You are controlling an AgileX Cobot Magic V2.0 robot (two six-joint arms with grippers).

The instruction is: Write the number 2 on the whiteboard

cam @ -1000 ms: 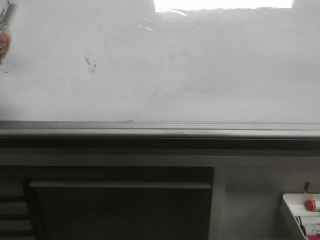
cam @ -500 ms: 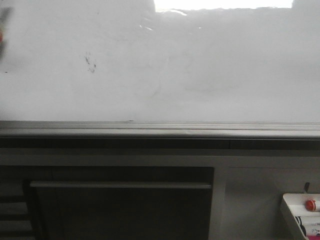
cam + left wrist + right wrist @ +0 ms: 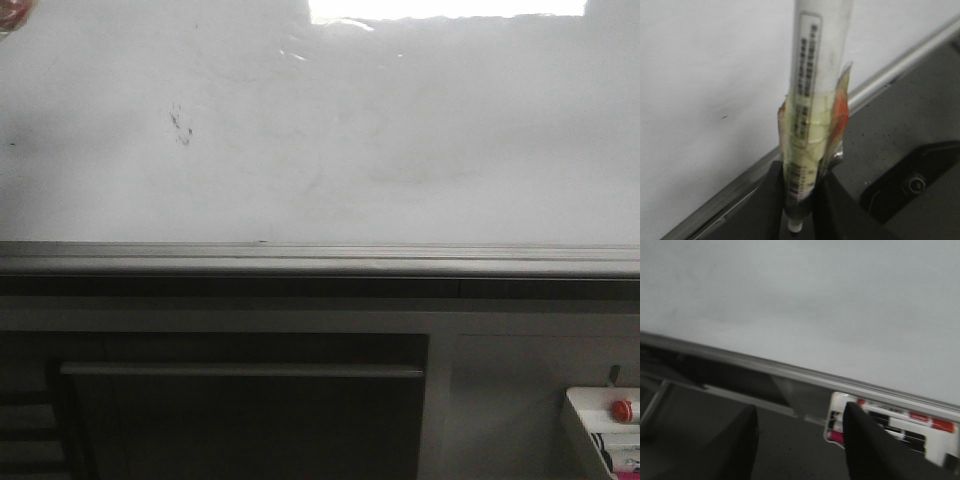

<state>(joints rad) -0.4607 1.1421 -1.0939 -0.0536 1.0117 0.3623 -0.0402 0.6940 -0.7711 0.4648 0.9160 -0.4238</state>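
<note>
The whiteboard (image 3: 400, 130) fills the upper front view, glossy white with faint erased smears and a grey bottom rail (image 3: 320, 258). No number 2 shows on it, only a small cluster of dark specks (image 3: 181, 125). My left gripper (image 3: 799, 197) is shut on a white marker (image 3: 812, 85) wrapped in yellowish and orange tape, close before the board (image 3: 705, 75). The marker's tip shows at the bottom of the left wrist view. In the front view only a reddish bit of it (image 3: 12, 10) shows at the top left corner. My right gripper (image 3: 800, 440) is open and empty, low near the rail.
A small white tray (image 3: 585, 425) with a red-capped item (image 3: 622, 409) hangs at the lower right, and it also shows in the right wrist view (image 3: 940, 452). Below the rail are a dark cabinet front (image 3: 240, 410) and a grey panel (image 3: 500, 400).
The left gripper with the taped marker has moved up along the board's left edge, from mid-height to the top left corner, almost out of the front view.
</note>
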